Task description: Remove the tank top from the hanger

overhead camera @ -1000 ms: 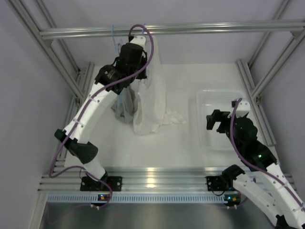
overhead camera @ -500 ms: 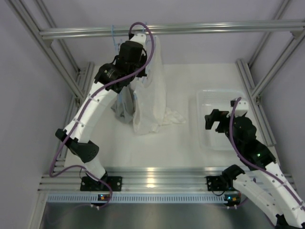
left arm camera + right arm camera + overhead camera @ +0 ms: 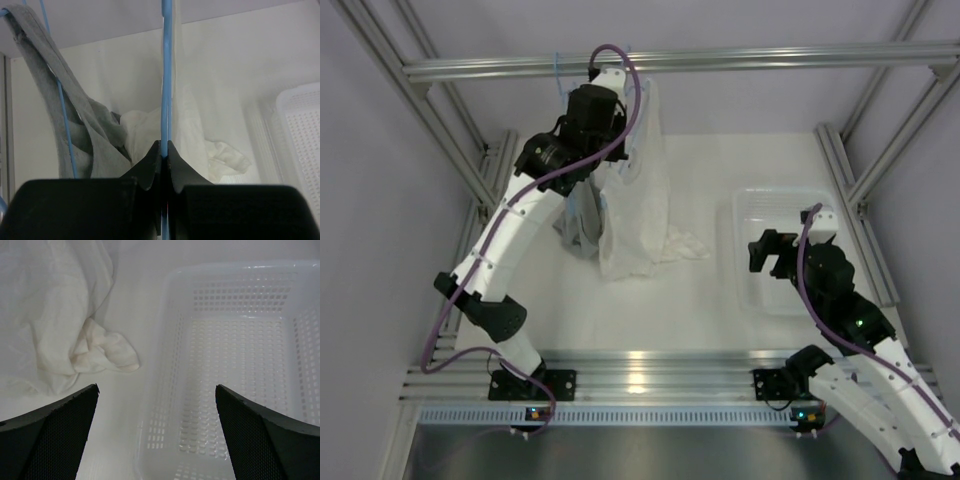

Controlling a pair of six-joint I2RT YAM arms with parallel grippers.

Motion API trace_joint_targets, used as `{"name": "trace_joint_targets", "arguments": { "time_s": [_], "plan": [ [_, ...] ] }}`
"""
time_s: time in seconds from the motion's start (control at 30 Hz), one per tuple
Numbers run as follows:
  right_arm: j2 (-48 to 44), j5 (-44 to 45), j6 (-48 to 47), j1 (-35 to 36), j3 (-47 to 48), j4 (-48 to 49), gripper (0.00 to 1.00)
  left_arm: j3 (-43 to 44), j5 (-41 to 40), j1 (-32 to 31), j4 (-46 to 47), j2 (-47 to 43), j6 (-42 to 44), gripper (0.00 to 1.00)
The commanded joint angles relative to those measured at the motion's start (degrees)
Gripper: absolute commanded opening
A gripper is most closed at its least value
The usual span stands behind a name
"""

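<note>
The white tank top [image 3: 645, 200] hangs from the overhead rail, its hem crumpled on the table. In the left wrist view its fabric [image 3: 195, 115] drapes right of the thin light-blue hanger [image 3: 166, 75], whose bar runs straight down between my fingers. My left gripper [image 3: 164, 145] is shut on that hanger bar, high up beside the top. My right gripper [image 3: 156, 405] is open with nothing between its fingers, hovering over the left wall of the basket. The tank top's hem [image 3: 50, 315] lies to its left.
A grey tank top [image 3: 75, 125] hangs on a second blue hanger [image 3: 62, 110] just left of my left gripper. A white perforated basket [image 3: 780, 195] stands on the right of the table. The aluminium rail [image 3: 720, 60] and frame posts surround the workspace.
My left gripper has closed onto the blue hanger bar. The right arm has edged slightly left with its jaws still wide.
</note>
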Motion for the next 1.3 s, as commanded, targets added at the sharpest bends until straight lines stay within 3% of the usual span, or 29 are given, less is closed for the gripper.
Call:
{"name": "trace_joint_targets", "arguments": {
  "time_s": [0.0,0.6,0.93,1.27],
  "plan": [
    [-0.26,-0.04,0.48,0.89,-0.08,4.59,0.99,0.58,-1.04,-0.35,6.85,-5.36,-0.56,0.0],
    [-2.72,0.05,0.22,0.89,-0.26,4.41,0.99,-8.91,3.44,-0.35,10.37,-14.23,-3.89,0.0],
    [-1.23,-2.15,0.22,0.89,0.8,5.46,0.99,-21.65,9.94,-0.35,10.37,-24.94,-6.45,0.0],
    [3.94,-12.77,-2.94,0.89,2.73,14.42,0.99,-28.77,19.96,-0.35,10.19,-33.13,-7.24,0.0]
  ]
}}
